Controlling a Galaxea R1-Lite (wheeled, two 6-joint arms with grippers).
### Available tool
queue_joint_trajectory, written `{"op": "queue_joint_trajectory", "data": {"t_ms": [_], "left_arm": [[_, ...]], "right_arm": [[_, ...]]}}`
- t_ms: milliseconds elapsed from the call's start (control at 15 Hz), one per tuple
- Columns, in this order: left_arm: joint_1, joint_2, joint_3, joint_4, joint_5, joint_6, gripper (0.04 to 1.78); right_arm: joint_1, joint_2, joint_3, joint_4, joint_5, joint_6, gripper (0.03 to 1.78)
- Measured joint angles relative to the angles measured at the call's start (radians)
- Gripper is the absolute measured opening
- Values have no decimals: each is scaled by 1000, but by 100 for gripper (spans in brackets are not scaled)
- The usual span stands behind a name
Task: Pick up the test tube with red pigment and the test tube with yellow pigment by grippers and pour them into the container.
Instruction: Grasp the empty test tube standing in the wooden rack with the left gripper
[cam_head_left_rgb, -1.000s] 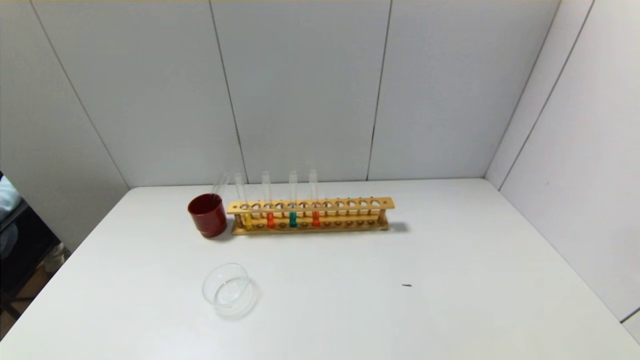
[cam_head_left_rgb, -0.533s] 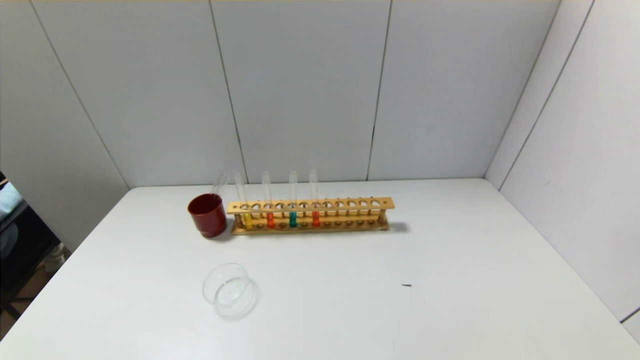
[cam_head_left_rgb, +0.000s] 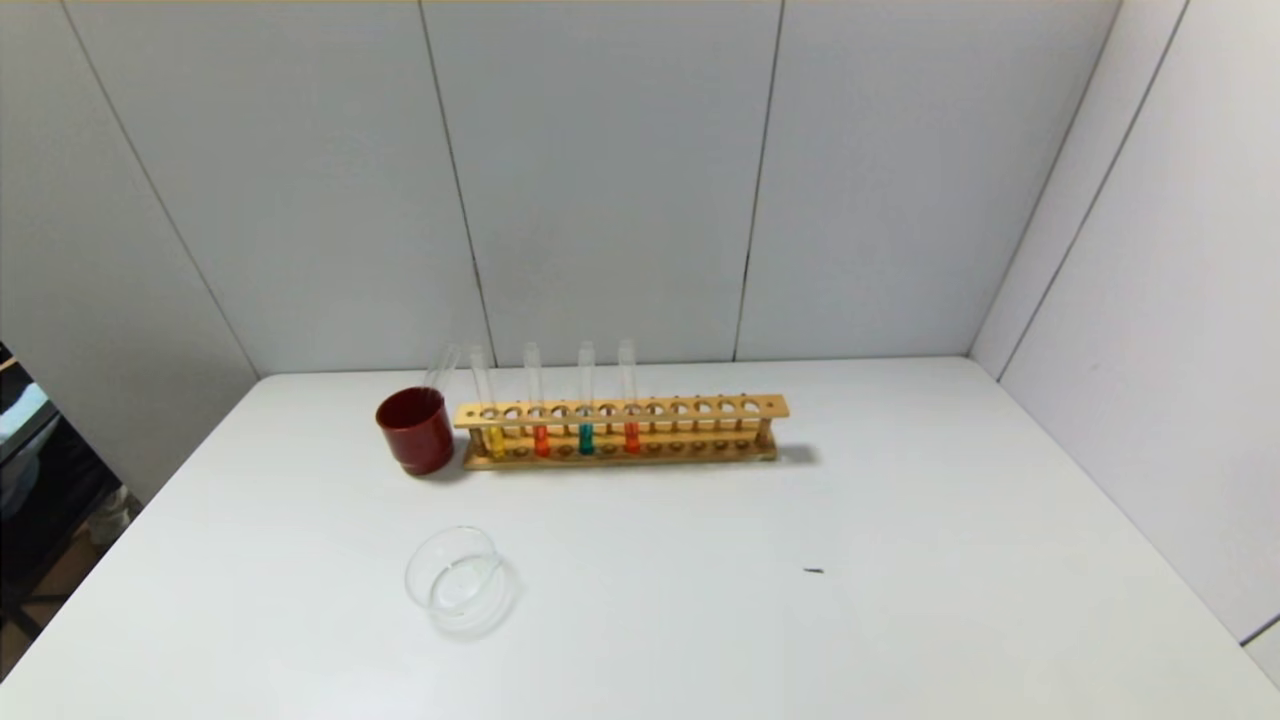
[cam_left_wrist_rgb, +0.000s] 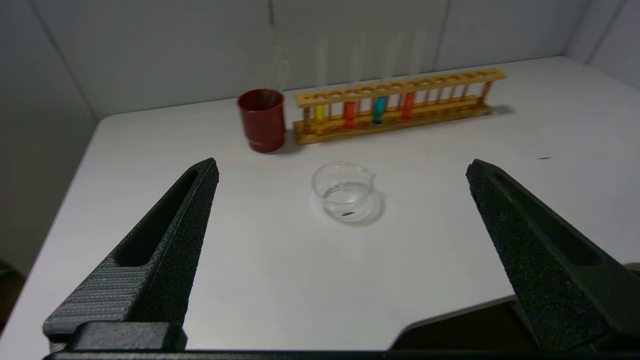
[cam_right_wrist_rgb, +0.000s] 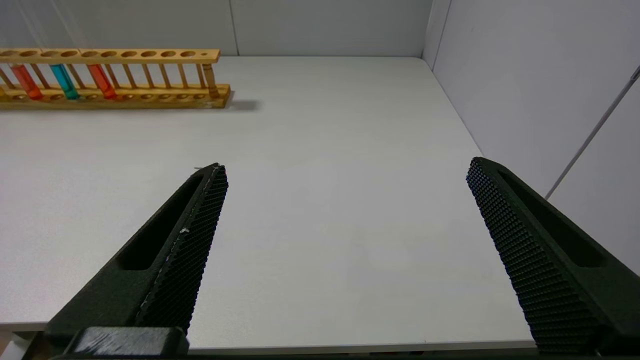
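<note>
Head view shows the test tube with red pigment (cam_head_left_rgb: 540, 440) and the test tube with yellow pigment (cam_head_left_rgb: 494, 441) racked behind the container (cam_head_left_rgb: 458, 582), while left gripper (cam_left_wrist_rgb: 342, 167) and right gripper (cam_right_wrist_rgb: 345, 170) hang spread wide, risking grabbing the redder twin tube (cam_head_left_rgb: 631, 437).

A white table (cam_head_left_rgb: 900, 520) stands in a corner of grey panelled walls (cam_head_left_rgb: 600, 180).

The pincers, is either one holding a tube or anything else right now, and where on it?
Nothing is held. The left pincer and right pincer are both wide open with nothing gripped between their fingers; all tubes sit in the rack.
</note>
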Motion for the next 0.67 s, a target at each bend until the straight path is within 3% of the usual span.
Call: {"op": "queue_joint_trajectory", "data": {"t_ms": [267, 667], "left_arm": [[0, 307, -210, -37, -103, -66, 175], [-33, 801, -317, -215, -106, -81, 175]], "right_arm": [[0, 0, 0, 0, 0, 0, 175], [0, 0, 0, 0, 0, 0, 175]]}}
